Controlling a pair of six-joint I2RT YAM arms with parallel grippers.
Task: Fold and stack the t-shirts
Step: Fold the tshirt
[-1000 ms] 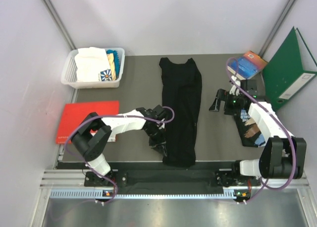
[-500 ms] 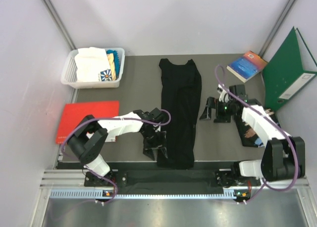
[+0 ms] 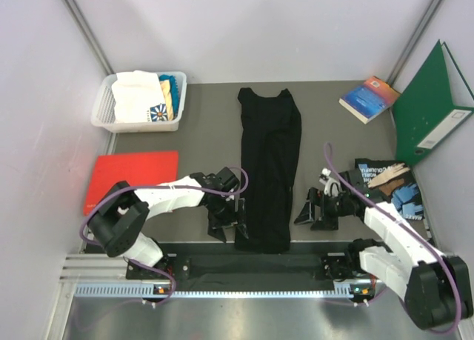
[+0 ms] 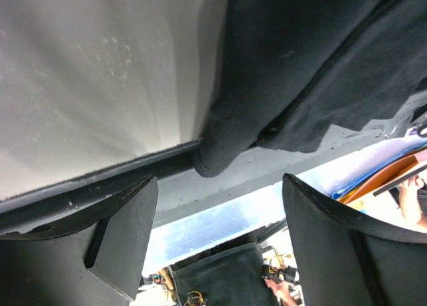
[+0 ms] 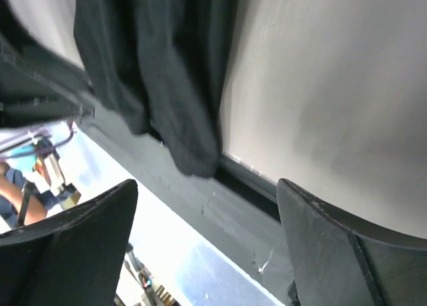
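Left gripper [image 3: 224, 225] and right gripper [image 3: 312, 215] gape empty beside black t-shirt [image 3: 270, 155]; hem seemingly droops past desk [image 3: 200, 132] edge, so a grab may catch one layer.

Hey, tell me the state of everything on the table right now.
black t-shirt: folded into a long strip, near hem hanging off the table
left tool: open, empty, beside the hem
right tool: open, empty
basket: holding folded shirts
green binder: standing open
blue book: closed
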